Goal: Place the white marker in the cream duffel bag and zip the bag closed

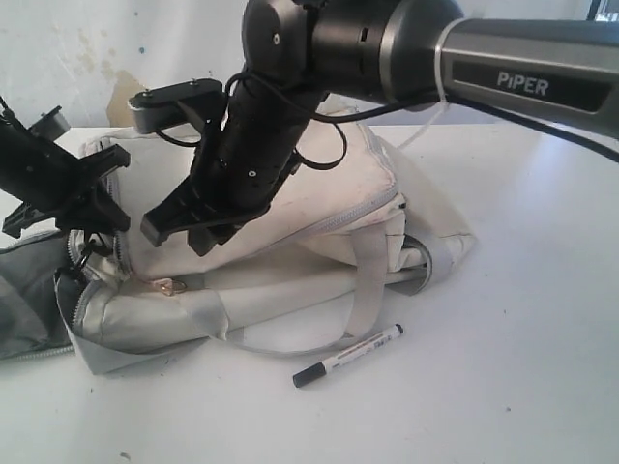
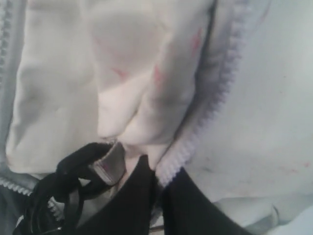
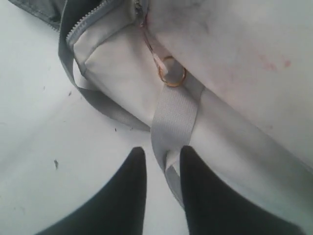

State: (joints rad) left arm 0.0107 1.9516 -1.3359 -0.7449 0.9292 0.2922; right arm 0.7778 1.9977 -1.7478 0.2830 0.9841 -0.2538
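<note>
The cream duffel bag lies on its side across the white table, its left end unzipped. The white marker lies free on the table in front of the bag, black cap to the left. My left gripper is at the bag's open left end, shut on the zipper edge; in the left wrist view the gripper pinches that edge beside a black strap clip. My right gripper reaches across over the bag's left part. It is open, with a grey webbing strap below its fingertips.
The bag's opened flap with dark grey lining spreads over the table's left edge. A brass ring sits on the bag's front where the strap is sewn. Bare table lies to the front and right. A wall stands behind.
</note>
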